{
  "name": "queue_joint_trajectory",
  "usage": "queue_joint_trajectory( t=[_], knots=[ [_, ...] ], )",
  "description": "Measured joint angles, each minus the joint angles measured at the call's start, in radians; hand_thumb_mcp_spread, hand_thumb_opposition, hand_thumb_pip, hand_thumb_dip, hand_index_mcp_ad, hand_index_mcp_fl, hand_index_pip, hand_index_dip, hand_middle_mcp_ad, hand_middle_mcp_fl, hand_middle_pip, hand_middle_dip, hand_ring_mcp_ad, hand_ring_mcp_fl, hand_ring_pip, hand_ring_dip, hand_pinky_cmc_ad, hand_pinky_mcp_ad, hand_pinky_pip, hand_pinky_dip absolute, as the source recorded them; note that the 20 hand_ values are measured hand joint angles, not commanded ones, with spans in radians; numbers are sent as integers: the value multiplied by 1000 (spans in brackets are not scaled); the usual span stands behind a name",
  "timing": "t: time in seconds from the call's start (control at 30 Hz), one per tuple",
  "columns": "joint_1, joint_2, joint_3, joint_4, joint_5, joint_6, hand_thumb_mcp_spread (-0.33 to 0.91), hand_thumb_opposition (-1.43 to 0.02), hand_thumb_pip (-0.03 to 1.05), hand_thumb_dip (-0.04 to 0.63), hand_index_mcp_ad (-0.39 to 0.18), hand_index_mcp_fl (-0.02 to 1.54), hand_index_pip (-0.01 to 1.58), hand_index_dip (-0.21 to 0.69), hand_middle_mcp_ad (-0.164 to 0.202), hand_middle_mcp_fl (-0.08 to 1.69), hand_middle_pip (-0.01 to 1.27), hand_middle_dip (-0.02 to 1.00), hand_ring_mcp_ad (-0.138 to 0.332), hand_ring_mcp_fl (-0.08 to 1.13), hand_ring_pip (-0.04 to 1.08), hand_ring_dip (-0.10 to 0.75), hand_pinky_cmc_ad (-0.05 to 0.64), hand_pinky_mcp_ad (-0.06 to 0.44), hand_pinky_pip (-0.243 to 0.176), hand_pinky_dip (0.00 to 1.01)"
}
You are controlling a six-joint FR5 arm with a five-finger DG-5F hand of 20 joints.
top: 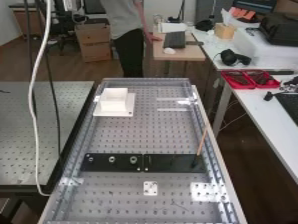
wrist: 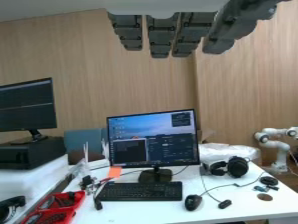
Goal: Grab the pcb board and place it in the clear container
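High view: on your perforated bench (top: 126, 137), white block (top: 114, 96) sat on white base (top: 104, 113), towards far end. Black plates (top: 174, 162) lay crosswise nearer, tilted stick (top: 201, 142) at one end; white cable (top: 33, 100) hung in front. Pcb board and clear container: you could not tell where.

Wrist view: hand (wrist: 162, 37) released, fingers straight; beyond, monitor (wrist: 153, 127) behind keyboard (wrist: 141, 191).

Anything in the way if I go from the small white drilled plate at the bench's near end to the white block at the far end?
Yes: the long black strip lies across the bench between the small plate and the block, with round fittings on it. The thin stick stands well aside.
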State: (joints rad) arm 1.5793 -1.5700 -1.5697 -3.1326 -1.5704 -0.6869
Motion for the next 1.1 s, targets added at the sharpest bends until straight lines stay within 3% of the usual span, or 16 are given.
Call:
queue_joint_trajectory(
  t=[0.07, 0.17, 0.27, 0.4, 0.5, 1.1],
  knots=[
    [0, 0, -1, 4, -1, 0, 3, -37, 2, 0, -17, -10, 7, 10, 52, 0, 9, 24, 16, 9, 10, 12, 80, 51, -10, 23],
    [-1, 0, -3, 6, -1, 1, 152, -354, 127, 5, 24, -9, 30, 33, 52, 7, 66, 28, 24, 7, 24, 12, 99, 86, -12, 129],
    [-1, 0, -4, 6, -2, 4, 171, -476, 127, 9, 47, 9, 52, 49, 59, 0, 98, 24, 94, 7, 56, 10, 180, 129, -31, 229],
    [-1, 0, -5, 8, -5, 6, 183, -538, 127, 9, 79, 26, 66, 75, 87, 9, 119, 31, 154, 2, 72, 9, 260, 195, -68, 293],
    [-1, -1, -6, 8, -6, 12, 197, -555, 126, 9, 91, 24, 72, 91, 96, 10, 122, 35, 168, 5, 75, 7, 288, 215, -91, 323],
    [11, -37, -86, 78, 5, 29, 216, -600, 126, 9, 108, 26, 87, 129, 119, 5, 133, 51, 202, 14, 87, -2, 328, 229, -106, 370]
  ],
)
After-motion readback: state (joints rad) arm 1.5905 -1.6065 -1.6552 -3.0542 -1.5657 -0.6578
